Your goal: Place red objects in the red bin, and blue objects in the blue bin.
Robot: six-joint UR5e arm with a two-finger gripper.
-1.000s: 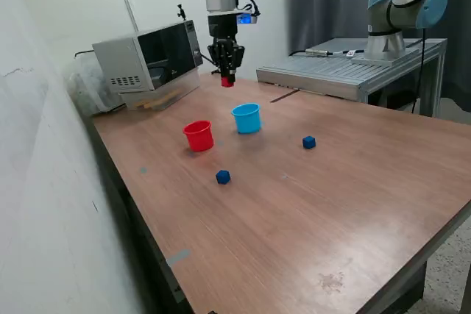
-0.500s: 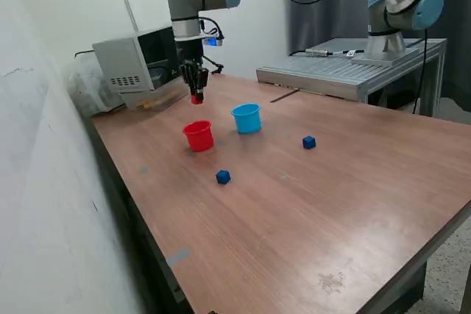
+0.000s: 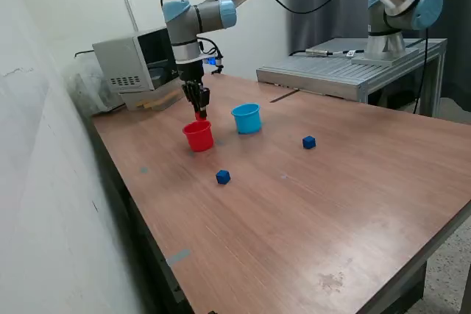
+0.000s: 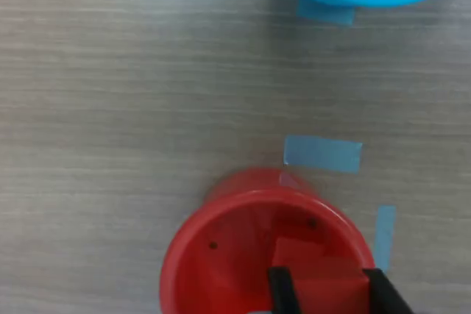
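Nearest in the exterior view, a dark blue cube (image 3: 223,176) sits on the wooden table (image 3: 331,211); a second blue cube (image 3: 309,142) lies well apart toward the exterior view's right. Behind them stand the red cup (image 3: 199,136) and, just beside it, the sky-blue cup (image 3: 246,118). The arm reaches down vertically, its gripper (image 3: 200,113) right over the red cup's mouth, fingers clamped on a small red cube (image 4: 320,279) held just above the rim. A microwave (image 3: 147,60) stands farthest back.
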